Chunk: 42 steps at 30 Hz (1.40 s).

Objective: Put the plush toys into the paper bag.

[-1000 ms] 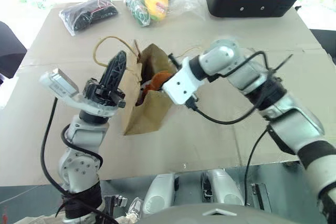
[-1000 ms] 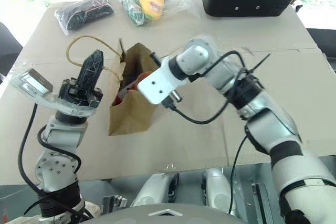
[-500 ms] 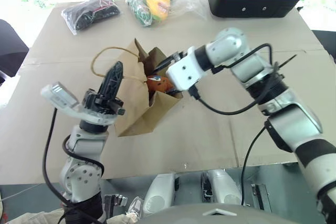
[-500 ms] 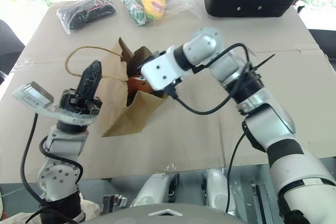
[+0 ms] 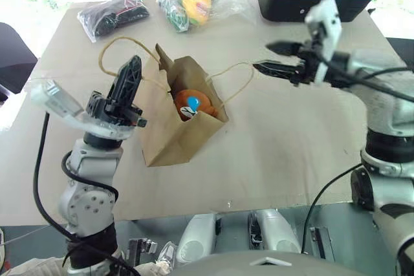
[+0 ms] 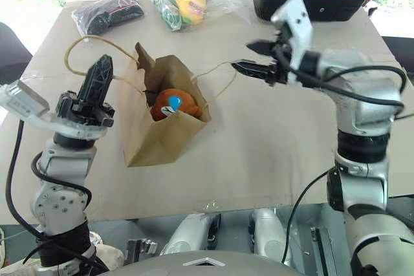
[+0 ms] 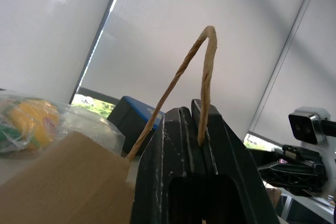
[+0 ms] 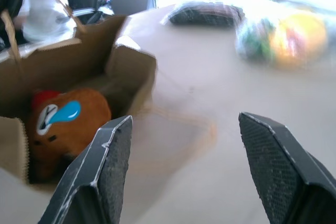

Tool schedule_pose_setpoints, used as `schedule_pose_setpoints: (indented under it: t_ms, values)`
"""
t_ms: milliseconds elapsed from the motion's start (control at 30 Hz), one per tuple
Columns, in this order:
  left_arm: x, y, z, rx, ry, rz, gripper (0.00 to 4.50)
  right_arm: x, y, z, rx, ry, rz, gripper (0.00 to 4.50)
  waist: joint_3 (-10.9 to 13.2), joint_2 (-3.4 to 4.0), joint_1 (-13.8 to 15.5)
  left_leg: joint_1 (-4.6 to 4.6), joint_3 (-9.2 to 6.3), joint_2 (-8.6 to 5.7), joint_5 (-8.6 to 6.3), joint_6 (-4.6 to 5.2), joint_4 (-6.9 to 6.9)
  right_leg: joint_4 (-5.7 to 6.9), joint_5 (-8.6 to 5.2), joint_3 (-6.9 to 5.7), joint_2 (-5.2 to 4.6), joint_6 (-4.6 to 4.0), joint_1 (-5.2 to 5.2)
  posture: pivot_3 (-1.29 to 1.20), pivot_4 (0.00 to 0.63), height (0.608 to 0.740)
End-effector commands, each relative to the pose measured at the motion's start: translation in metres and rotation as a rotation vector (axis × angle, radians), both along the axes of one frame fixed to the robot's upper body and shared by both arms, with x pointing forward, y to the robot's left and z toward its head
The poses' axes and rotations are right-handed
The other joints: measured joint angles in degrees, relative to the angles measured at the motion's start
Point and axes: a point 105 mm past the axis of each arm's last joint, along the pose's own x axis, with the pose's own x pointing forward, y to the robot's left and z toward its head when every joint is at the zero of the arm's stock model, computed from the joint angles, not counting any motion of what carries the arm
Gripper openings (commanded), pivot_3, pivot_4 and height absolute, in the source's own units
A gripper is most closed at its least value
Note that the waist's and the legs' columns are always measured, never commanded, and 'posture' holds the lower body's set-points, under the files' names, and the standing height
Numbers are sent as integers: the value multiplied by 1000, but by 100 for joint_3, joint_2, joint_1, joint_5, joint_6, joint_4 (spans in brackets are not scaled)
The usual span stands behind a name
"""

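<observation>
— What changed?
— Since a second ago my right gripper (image 5: 270, 57) has pulled out of the paper bag (image 5: 183, 124); its fingers are spread apart, empty, beside the bag.
— And your wrists?
— My left wrist view shows my left gripper (image 7: 193, 109) raised, fingers clamped on the bag's handle (image 7: 206, 72). My right wrist view shows the orange plush toy (image 8: 62, 125) inside the bag, blue patch on its face.
</observation>
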Motion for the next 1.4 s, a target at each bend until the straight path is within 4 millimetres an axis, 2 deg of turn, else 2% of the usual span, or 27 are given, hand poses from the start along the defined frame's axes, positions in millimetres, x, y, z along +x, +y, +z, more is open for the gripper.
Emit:
schedule_pose_setpoints:
  t_ms: [33, 100, 233, 333, 433, 467, 533, 633, 667, 733, 867, 933, 1033, 1100, 1233, 1300, 1333, 1367, 1400]
  values:
    - [-2, -2, 10, 24, -23, -7, 0, -6, -2, -9, 37, 75, -50, 3057, 0, 2, -37, 3, 5, 0, 0, 0, -3, 1, 0, 3, 0, 0, -1, 0, 150, 740]
    - [-2, -2, 10, 39, -15, -14, 0, -1, 2, -25, 24, 115, -74, 3057, -1, 3, -35, 9, 4, 1, 0, 0, -7, 6, 0, 1, 2, 0, -1, 0, 150, 740]
    - [-1, -1, 11, 69, -7, -20, 0, 8, 36, -34, 123, 192, -1, 3057, -1, 3, -62, 9, 13, 1, 1, 0, -7, 8, 0, 5, 2, 0, -5, 0, 150, 740]
    - [-1, -1, 13, 86, -14, -19, 0, 17, 56, -50, 81, 222, 11, 3057, 0, 4, -41, 9, 13, 1, 1, -1, -6, 9, 0, 5, 3, 0, -7, 0, 150, 740]
    - [-2, 0, 16, 90, -18, -16, 0, 17, 66, -50, 115, 231, 51, 3057, -1, 3, -8, 6, 10, -1, 1, 0, -5, 4, 0, 4, 2, 0, -7, 0, 150, 740]
    - [-3, 1, 16, 91, -17, -14, 0, 17, 68, -47, 141, 220, 64, 2541, -1, 3, -9, 4, 10, -2, 1, 0, -4, 3, 0, 4, 2, 0, -7, 0, 150, 740]
    - [-4, 2, 15, 92, -11, -11, 0, 13, 74, -30, 255, 205, 125, 1892, -1, 3, -23, 3, 10, -2, 1, 0, -4, 2, 0, 4, 2, 0, -8, 0, 150, 740]
    - [-4, 3, 14, 93, -3, -11, 0, 4, 78, -10, 352, 147, 199, 322, 0, 3, -39, 4, 8, 0, 1, -1, -4, 6, 0, 3, 2, 0, -10, 0, 150, 740]
    - [-3, 4, 15, 96, -2, -14, 0, -2, 79, 0, 398, 111, 242, 87, 0, 3, -39, 4, 9, 0, 1, -1, -5, 7, 0, 3, 2, 0, -11, 0, 150, 740]
    - [5, 11, 20, 115, 8, -17, 0, -17, 81, 28, 513, 55, 339, 87, 0, 4, -39, 4, 8, 0, 1, 0, -5, 7, 0, 2, 2, 0, -11, 0, 150, 740]
    - [28, 23, 42, 223, -8, -40, 0, -50, 91, 64, 543, -46, 490, 87, 3, 7, -25, 4, -1, 0, 2, -2, -5, 12, 0, -5, 4, 0, -13, 0, 150, 740]
    - [45, 25, 56, 273, -30, -68, 0, -57, 95, 79, 534, -114, 489, 87, 2, 5, -21, 4, -3, -2, 2, -2, -4, 11, 0, -6, 4, 0, -11, 0, 150, 740]
    - [69, 22, 66, 307, -39, -120, 0, -61, 96, 92, 499, -194, 453, 87, 1, 4, -18, 3, -5, -9, 2, -2, -2, 7, 0, -8, 3, 0, -11, 0, 150, 740]
    - [77, 15, 65, 323, -34, -192, 0, -61, 96, 93, 459, -225, 418, 87, 0, 3, -49, 2, -5, -13, 2, -2, -2, 6, 0, -7, 0, 1, -11, 0, 150, 740]
    - [97, 4, 40, 431, 37, -229, 0, -46, 94, 79, 359, -250, 281, 87, 0, 3, -148, 2, -6, -13, 2, -2, -14, 5, 0, -6, -2, 1, -18, 0, 150, 740]
    - [106, -2, 13, 476, 119, -235, 0, -24, 86, 57, 276, -226, 149, 87, -1, 2, -185, 2, -7, -11, 2, -3, -17, 6, 0, -6, -2, 1, -21, 0, 150, 740]
    - [109, -2, 3, 476, 149, -230, 0, -19, 82, 49, 254, -213, 124, 87, -1, 1, -191, 2, -7, -10, 2, -3, -16, 6, 0, -6, -2, 1, -21, 0, 150, 740]
    - [112, 0, -2, 469, 168, -209, 0, -20, 79, 43, 229, -208, 127, 608, -1, 2, -191, 2, -6, -10, 2, -3, -16, 6, 0, -6, -2, 1, -21, 0, 150, 740]
    - [112, 1, -5, 490, 176, -204, 351, -22, 77, 41, 220, -205, 133, 940, 0, 1, -206, 1, -5, -11, 2, -3, -15, 6, 0, -4, -2, 1, -21, 0, 150, 740]
